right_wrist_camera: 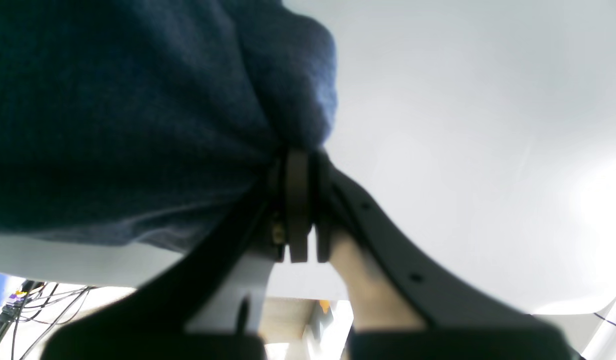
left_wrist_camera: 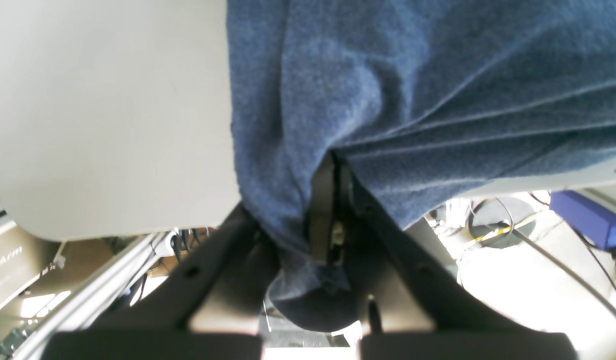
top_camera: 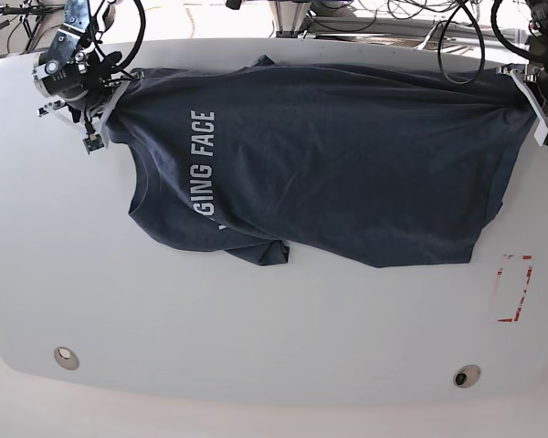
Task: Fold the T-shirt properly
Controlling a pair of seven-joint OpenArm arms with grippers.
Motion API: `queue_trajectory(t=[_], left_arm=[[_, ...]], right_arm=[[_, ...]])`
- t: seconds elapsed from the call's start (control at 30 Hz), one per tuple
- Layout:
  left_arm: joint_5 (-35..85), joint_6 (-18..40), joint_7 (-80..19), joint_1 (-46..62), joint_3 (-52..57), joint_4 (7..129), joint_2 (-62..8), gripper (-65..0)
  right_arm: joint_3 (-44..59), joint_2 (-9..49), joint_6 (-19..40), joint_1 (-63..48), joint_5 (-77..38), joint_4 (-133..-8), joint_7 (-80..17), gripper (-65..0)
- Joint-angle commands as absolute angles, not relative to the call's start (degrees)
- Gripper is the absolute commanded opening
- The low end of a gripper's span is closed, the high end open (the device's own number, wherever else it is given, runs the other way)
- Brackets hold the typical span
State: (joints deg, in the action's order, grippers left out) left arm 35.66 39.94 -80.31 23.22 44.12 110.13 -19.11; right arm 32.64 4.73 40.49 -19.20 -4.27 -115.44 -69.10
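Both your grippers, left gripper (top_camera: 528,87) and right gripper (top_camera: 102,102), have jaws pinching the T-shirt (top_camera: 347,164) at its far corners; near desk (top_camera: 256,338) is bare; you read "GING FACE" (top_camera: 202,169).

Your base view looks straight down from overhead on the whole white table (top_camera: 256,347), far enough back to take in both arms. Your left wrist view sits right behind the left gripper (left_wrist_camera: 333,200), very close, facing along its fingers. Your right wrist view does the same behind the right gripper (right_wrist_camera: 300,200). All three share the T-shirt (top_camera: 347,164).
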Motion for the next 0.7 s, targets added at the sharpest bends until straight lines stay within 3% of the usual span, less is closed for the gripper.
queue_trajectory(t=[0.0,0.37,0.43,0.53,0.67], left_arm=[[35.2,40.0,-80.0,24.1,44.7,110.9,-20.2,-65.0],[35.1,40.0,-80.0,25.5,44.8,110.9,-20.2,-65.0],[35.1,40.0,-80.0,25.6,44.6,110.9,-20.4,-64.4],[35.1,40.0,-80.0,25.6,44.5,110.9,-20.4,-59.3],[35.1,40.0,-80.0,25.5,44.5,110.9,-20.4,-46.4]], right_arm=[[33.1,4.4,40.0,-19.9,-3.1,-116.4,-68.5,-65.0],[33.0,3.2,40.0,-22.5,-3.1,-116.3,-67.2,-64.7],[32.9,3.2,40.0,-22.5,-3.1,-115.7,-67.2,-62.0],[33.0,3.2,40.0,-22.5,-3.1,-115.6,-67.2,-51.2],[33.0,3.2,40.0,-22.5,-3.2,-115.6,-67.2,-28.2]])
